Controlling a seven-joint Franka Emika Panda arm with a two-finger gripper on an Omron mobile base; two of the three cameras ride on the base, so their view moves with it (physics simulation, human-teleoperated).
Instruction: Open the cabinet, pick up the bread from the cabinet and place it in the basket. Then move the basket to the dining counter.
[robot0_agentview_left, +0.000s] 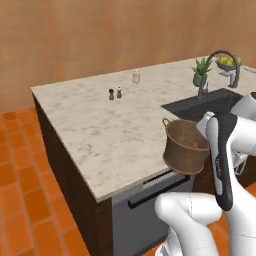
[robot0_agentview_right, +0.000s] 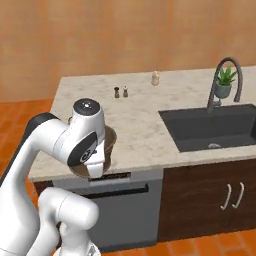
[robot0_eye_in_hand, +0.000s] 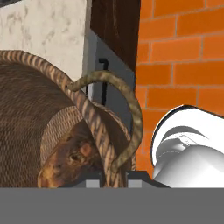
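The fingers (robot0_eye_in_hand: 110, 180) pinch the ribbed rim of the woven brown basket (robot0_agentview_left: 185, 146); crusty bread (robot0_eye_in_hand: 70, 159) lies inside, over the pale marbled worktop (robot0_agentview_left: 100, 125).

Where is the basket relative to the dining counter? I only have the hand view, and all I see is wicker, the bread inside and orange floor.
Observer: In the left base view the basket is at the dining counter's near edge, tilted and partly overhanging the dishwasher front. I can't tell whether it rests on the top.
Operator: Anything standing further in on the counter?
Observer: Two small dark shakers and a pale bottle stand near the far edge, well beyond the basket.
Operator: And off to the side?
Observer: A dark sink with a curved faucet is set into the counter to the basket's right, apart from it.
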